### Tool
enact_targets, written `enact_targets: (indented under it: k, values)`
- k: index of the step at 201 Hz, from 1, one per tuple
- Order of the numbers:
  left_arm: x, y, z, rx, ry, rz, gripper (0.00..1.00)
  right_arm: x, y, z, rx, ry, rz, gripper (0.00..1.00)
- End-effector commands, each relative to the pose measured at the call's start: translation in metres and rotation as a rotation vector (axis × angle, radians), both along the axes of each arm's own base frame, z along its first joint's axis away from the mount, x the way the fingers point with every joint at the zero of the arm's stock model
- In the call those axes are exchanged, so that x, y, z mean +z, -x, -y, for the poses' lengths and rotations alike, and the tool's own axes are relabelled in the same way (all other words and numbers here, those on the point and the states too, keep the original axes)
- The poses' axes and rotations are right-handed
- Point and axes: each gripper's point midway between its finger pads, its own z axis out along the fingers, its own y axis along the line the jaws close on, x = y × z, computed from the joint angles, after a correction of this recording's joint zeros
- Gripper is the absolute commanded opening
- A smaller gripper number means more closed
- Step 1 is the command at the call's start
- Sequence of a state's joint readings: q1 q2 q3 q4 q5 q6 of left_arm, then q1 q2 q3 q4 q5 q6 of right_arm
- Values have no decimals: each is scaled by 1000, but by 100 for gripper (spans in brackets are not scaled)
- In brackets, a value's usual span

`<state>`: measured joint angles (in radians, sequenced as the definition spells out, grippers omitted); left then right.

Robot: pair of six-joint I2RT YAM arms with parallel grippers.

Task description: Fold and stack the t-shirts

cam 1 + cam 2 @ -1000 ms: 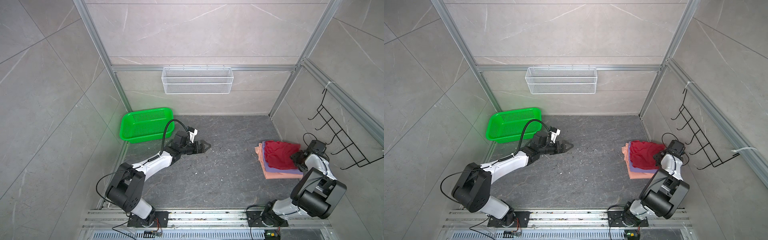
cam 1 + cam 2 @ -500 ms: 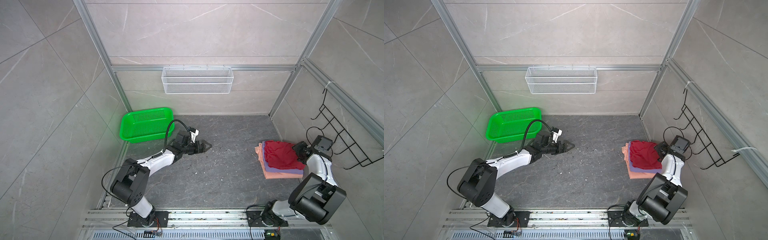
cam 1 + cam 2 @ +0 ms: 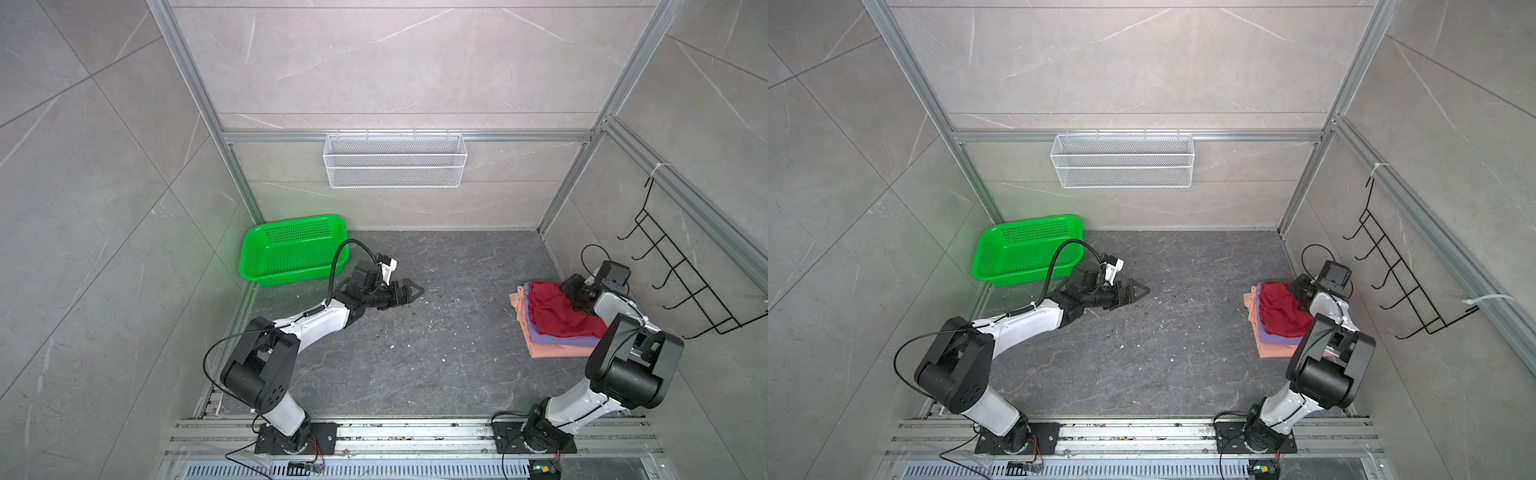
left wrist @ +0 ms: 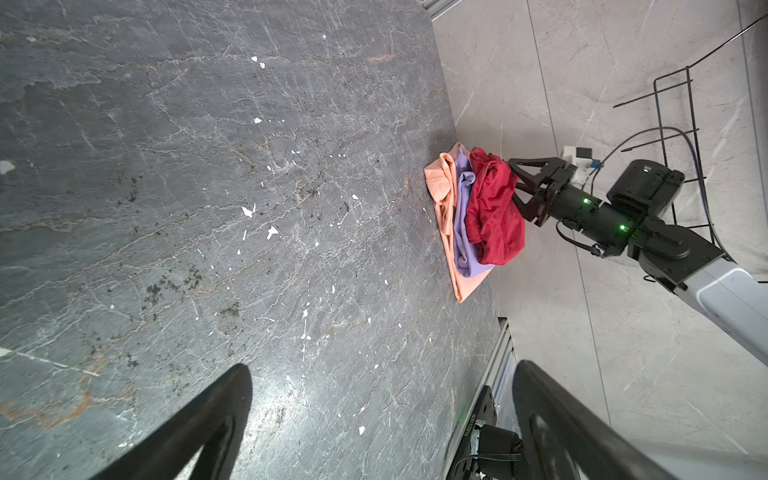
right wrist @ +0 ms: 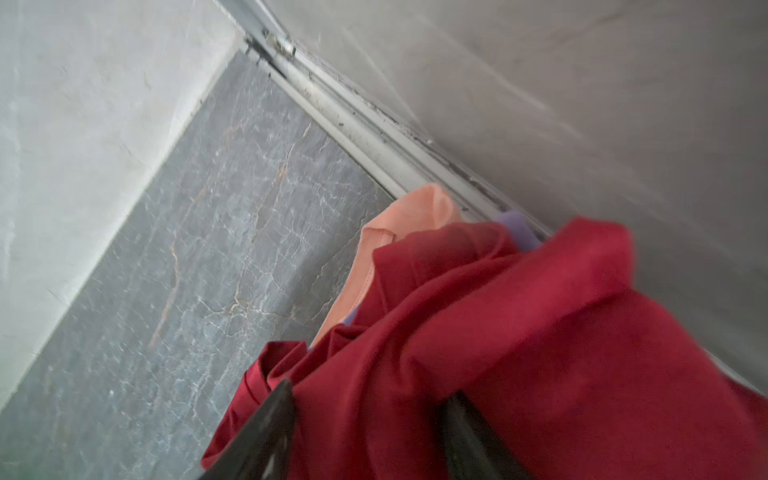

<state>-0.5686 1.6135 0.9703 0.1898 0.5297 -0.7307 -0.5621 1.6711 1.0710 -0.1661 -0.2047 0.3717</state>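
Left pincer (image 3: 413,289) gapes empty beside green basket (image 3: 291,280); far from basket, right pincer (image 4: 520,189), jaws apart, meets dark red t-shirt (image 3: 557,311).

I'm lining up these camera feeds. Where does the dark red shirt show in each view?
Both top views: the dark red shirt lies at the right side, topmost above the salmon-pink shirt.
Left wrist: small, far across the dark floor, the red shirt.
Right wrist: close up, filling much of the picture.
Shared landmark: the salmon-pink shirt beneath it, visible in every view.
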Motion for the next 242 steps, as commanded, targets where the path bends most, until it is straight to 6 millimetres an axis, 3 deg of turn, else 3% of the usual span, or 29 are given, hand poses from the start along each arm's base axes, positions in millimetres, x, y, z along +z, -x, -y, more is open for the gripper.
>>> enact_targets:
  k: [1,38,87,109,207,221,242]
  values:
    - [28,-7,4,-1,55,63,100,-13,-5,3,33,30,-53,58]
    - [27,-8,6,-1,56,57,100,-25,-4,-1,60,76,-152,56]
    - [27,-8,7,-4,60,56,100,37,-8,-13,72,189,-62,59]
    - [27,-8,8,-8,67,57,100,50,-12,-24,92,207,-38,61]
    - [29,-2,4,-1,67,67,100,-22,-25,-71,177,70,-104,60]
    - [32,-2,2,3,69,75,100,-26,-27,-79,209,34,-92,60]
    - [39,0,-1,8,70,96,100,-17,-33,-92,266,-3,-32,60]
